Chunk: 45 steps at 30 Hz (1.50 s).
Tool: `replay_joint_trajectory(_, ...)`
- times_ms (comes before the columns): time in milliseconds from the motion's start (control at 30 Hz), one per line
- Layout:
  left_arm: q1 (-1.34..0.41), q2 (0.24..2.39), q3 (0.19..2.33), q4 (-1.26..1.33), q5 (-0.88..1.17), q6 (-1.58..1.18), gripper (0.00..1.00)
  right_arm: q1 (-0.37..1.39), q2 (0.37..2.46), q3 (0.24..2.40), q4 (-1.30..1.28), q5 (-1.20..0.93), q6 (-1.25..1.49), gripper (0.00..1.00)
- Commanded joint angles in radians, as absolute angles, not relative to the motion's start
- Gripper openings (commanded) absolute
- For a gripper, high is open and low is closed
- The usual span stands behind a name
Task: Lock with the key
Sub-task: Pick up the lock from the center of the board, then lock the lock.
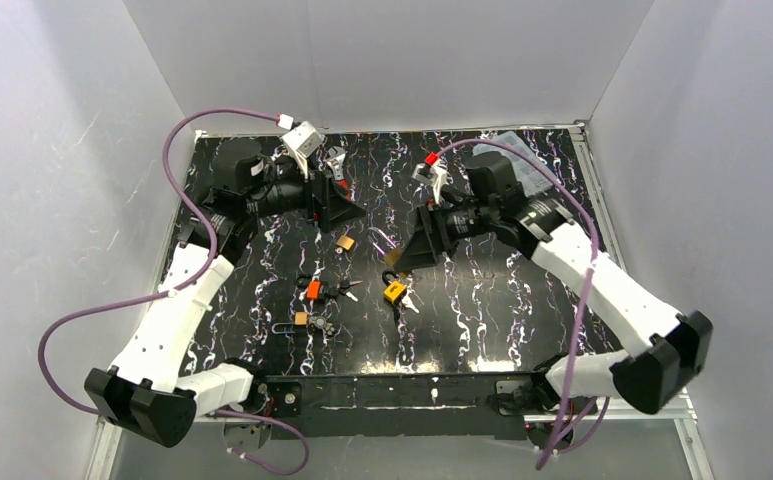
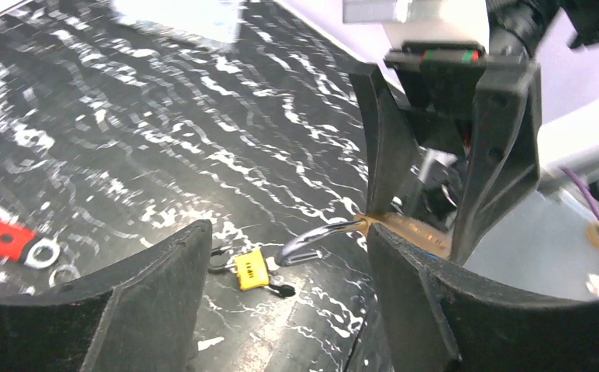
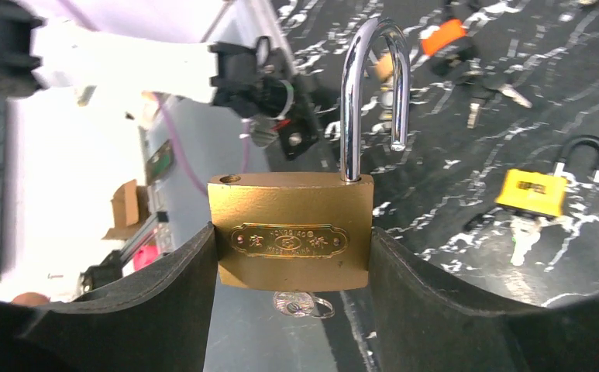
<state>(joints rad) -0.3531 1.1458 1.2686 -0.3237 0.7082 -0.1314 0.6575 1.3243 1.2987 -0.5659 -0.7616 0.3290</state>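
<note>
1. Two fingers of my right gripper (image 3: pixel 292 249) clamped the brass padlock (image 3: pixel 290 231) by its sides, raised off the table (image 2: pixel 125 139).
2. Its shackle (image 3: pixel 375 81) stood swung open, and a key (image 3: pixel 301 304) sat in the underside.
3. My left gripper (image 2: pixel 287 242) was spread wide, empty, facing that padlock.
4. A yellow padlock (image 3: pixel 530 192) lay on the table below.

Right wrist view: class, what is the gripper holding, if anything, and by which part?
The right gripper holds a brass padlock, pinched by the two narrow sides of its body. The shackle stands open above, untouched.
</note>
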Motion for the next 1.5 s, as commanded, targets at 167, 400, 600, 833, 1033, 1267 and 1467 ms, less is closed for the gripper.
replay_joint_trajectory(167, -0.346, 1.156, 1.349, -0.344, 1.223, -0.144, 0.62, 0.659, 1.139, 1.330, -0.434, -0.990, 0.431, 0.01)
replay_joint_trajectory(400, -0.347, 1.157, 1.355, -0.385, 1.277, -0.151, 0.60, 0.659, 1.131, 1.378, -0.390, -1.031, 0.479, 0.01)
replay_joint_trajectory(600, -0.363, 1.166, 1.348, -0.385, 1.263, -0.165, 0.58, 0.659, 1.145, 1.426, -0.372, -1.064, 0.500, 0.01)
replay_joint_trajectory(833, -0.383, 1.181, 1.359, -0.386, 1.255, -0.169, 0.56, 0.660, 1.157, 1.426, -0.333, -1.075, 0.528, 0.01)
replay_joint_trajectory(1033, -0.431, 1.194, 1.369, -0.386, 1.237, -0.214, 0.18, 0.659, 1.189, 1.451, -0.410, -0.995, 0.428, 0.01)
replay_joint_trajectory(1267, -0.465, 1.123, 1.436, -0.375, 0.918, -0.412, 0.00, 0.660, 1.149, 1.300, -0.206, -0.791, 0.494, 0.81)
replay_joint_trajectory(1467, -0.547, 1.089, 1.525, -0.354, 0.718, -0.514, 0.00, 0.658, 1.058, 1.100, 0.256, -0.671, 0.682, 0.93)
